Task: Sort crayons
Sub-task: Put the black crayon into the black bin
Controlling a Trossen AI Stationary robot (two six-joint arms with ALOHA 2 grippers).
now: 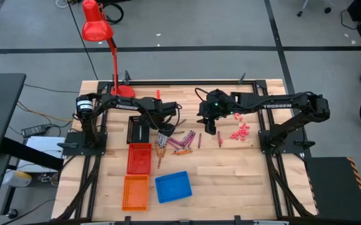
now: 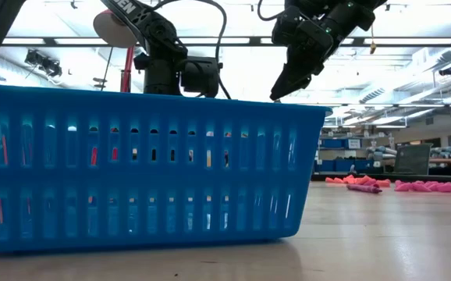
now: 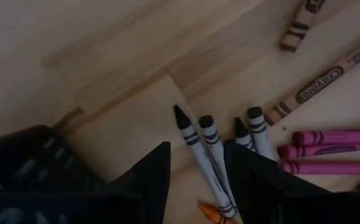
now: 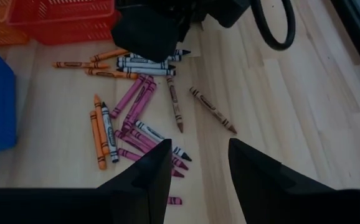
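Wooden table (image 1: pixel 230 181) with thin wax crayons (image 1: pixel 182 143) loose mid-table, none seen binned; left gripper (image 3: pixel 195 171) wide over grey ones, right gripper (image 4: pixel 198 165) hovering empty, spread.

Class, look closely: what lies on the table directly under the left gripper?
Under the open left gripper lie grey crayons with dark tips, side by side on the wooden table; an orange crayon tip shows too. The fingers cover their lower ends.

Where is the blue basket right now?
In the high view, the blue basket sits at the table's near edge, just right of the orange basket and below the crayons.
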